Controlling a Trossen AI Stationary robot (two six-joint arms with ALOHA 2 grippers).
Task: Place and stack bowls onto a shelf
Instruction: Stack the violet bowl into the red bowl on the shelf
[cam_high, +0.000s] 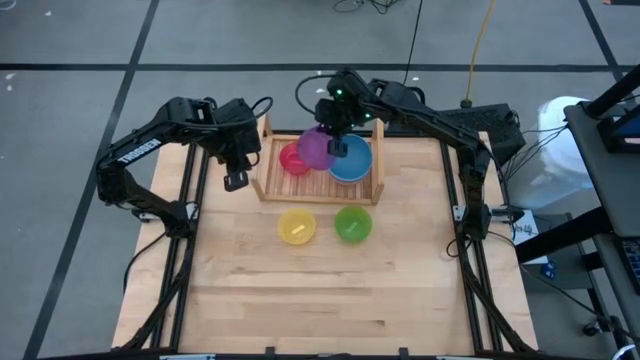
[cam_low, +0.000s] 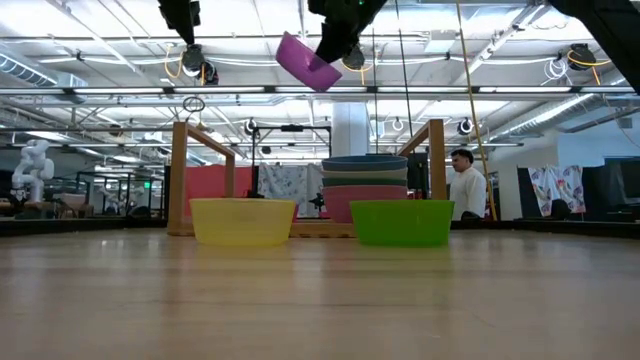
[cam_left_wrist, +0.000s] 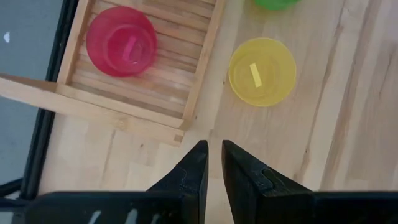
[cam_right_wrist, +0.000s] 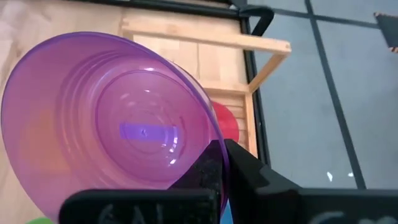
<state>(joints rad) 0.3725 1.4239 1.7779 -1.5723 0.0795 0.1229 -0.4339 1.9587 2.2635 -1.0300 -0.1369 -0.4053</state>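
The right gripper (cam_high: 333, 128) hangs above the far edge of the table, over the middle of the low light-wood slatted shelf (cam_high: 272, 188), its fingers (cam_right_wrist: 211, 168) pinched on the rim of the small round purple plastic bowl (cam_high: 316, 147); in the low view that bowl (cam_low: 306, 62) rides high in the air, tilted, well clear of everything under it.

Below it the shelf carries two spots; on the left-hand side sits a single red plastic bowl (cam_high: 293, 159), and on the right-hand side a stack topped by a blue plastic bowl (cam_high: 352, 160), which in the low view shows several rims nested one in another (cam_low: 364, 165). The purple bowl hovers between the two, overlapping both from above, so the coming move turns on which way it goes down; my judgement is that the lone red bowl, just to the left of the gripper and much lower than the stack, is the likelier seat, and the tilt would need levelling first.

The left gripper (cam_high: 236, 180) waits beside the shelf's left upright board, fingers (cam_left_wrist: 193, 171) nearly pressed together and holding nothing.

A yellow plastic bowl (cam_high: 296, 226) and a light green plastic bowl (cam_high: 352, 223) stand side by side on the table, just in front of the shelf, not yet placed.
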